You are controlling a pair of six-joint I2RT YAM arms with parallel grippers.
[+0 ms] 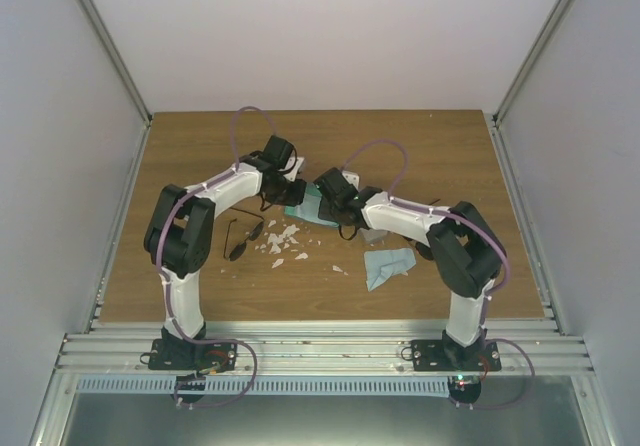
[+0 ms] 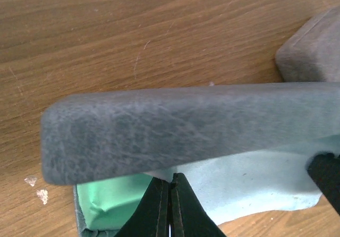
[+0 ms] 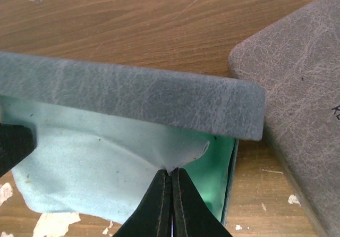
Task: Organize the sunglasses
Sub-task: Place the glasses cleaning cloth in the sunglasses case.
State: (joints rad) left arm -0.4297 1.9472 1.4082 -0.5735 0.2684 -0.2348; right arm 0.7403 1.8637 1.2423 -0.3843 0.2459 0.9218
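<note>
Sunglasses (image 1: 245, 239) with dark rounded lenses lie flat on the wooden table (image 1: 200, 146), to the near-left of the open case (image 1: 300, 209) and well apart from it, with a scatter of white scraps (image 1: 285, 238) between. Both arms are bunched over that case. The right gripper (image 3: 171, 181) has its fingers pressed together on a pulled-up peak of the light-blue cloth (image 3: 95, 168) lying in the case's green lining, below the raised grey lid (image 3: 133, 96). The left gripper (image 2: 171, 186) is pressed together too, at the opposite end of the case, tips at the cloth's edge; whether any cloth is caught there I cannot tell. Seen from the case, the frame's long axis runs slantwise, one lens toward the case and one toward the near edge, and it lies close by the left arm's elbow, so the left arm looks the nearer to fetch it. A second case (image 3: 297, 88) sits just beside the open one, and a loose cloth (image 1: 388, 264) lies to its near-right
</note>
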